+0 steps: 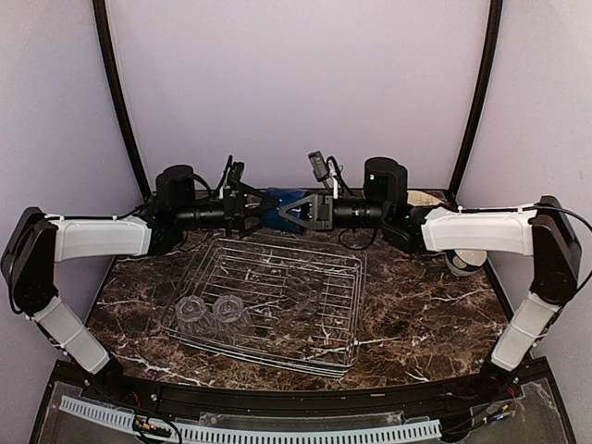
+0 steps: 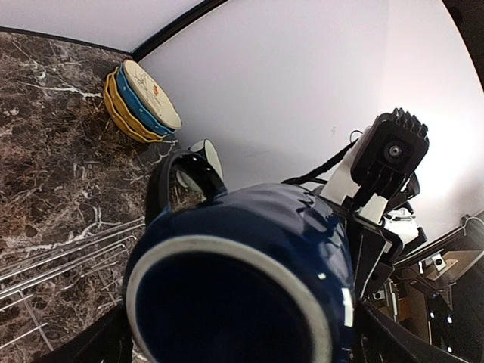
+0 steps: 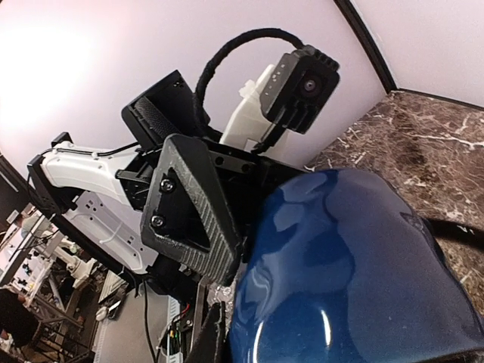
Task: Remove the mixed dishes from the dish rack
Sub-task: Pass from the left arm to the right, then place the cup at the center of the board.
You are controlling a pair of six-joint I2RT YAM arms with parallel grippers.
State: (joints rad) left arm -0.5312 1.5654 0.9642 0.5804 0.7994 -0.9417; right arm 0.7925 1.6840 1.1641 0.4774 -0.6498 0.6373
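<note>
One end of the glossy dark blue ceramic mug (image 1: 277,205) reaches between the jaws of the right gripper; whether those have closed cannot be told. Its other end reaches between the jaws of the left gripper; those are open. The handover likely needs a firm right-side hold while the left draws away

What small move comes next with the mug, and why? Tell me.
Likely draw the open left gripper away from the dark blue mug once the right gripper surely holds it. The mug hangs between both above the far edge of the dish rack; the left's jaws are open, but the right's hold is unclear. The stacked plates sit at the right, so the mug seems headed there.
</note>
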